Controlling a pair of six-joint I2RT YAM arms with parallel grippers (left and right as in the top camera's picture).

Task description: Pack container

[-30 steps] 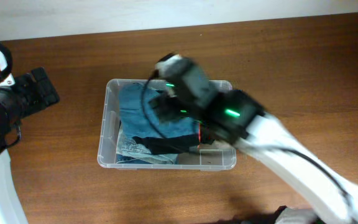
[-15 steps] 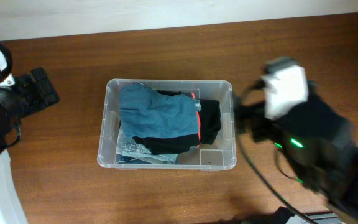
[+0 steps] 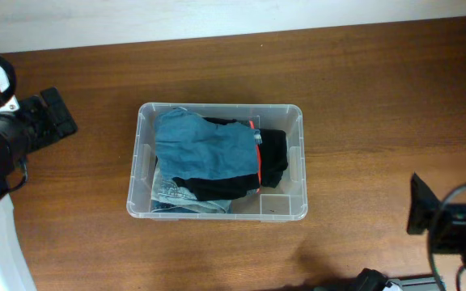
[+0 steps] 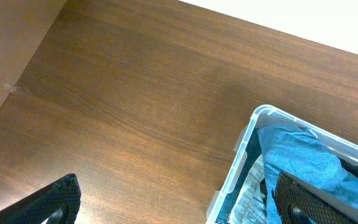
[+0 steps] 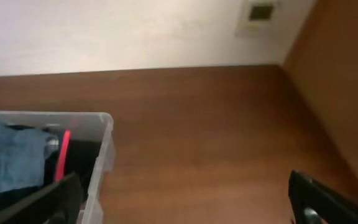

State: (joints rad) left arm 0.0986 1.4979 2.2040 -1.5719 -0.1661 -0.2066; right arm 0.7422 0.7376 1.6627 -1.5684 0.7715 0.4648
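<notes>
While left fingers (image 4: 56, 202) and right fingers (image 5: 319, 202) gape wide, empty, clear rounded-rim container (image 3: 217, 213) holds rumpled cloth (image 3: 205, 145)

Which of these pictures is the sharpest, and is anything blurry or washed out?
Overhead: sharp and evenly lit, the clothes in the container crisp. Left wrist: the table shows clear wood grain, the wall top right is washed out white. Right wrist: softest, the container's rim and the wall plate hazy.
</notes>
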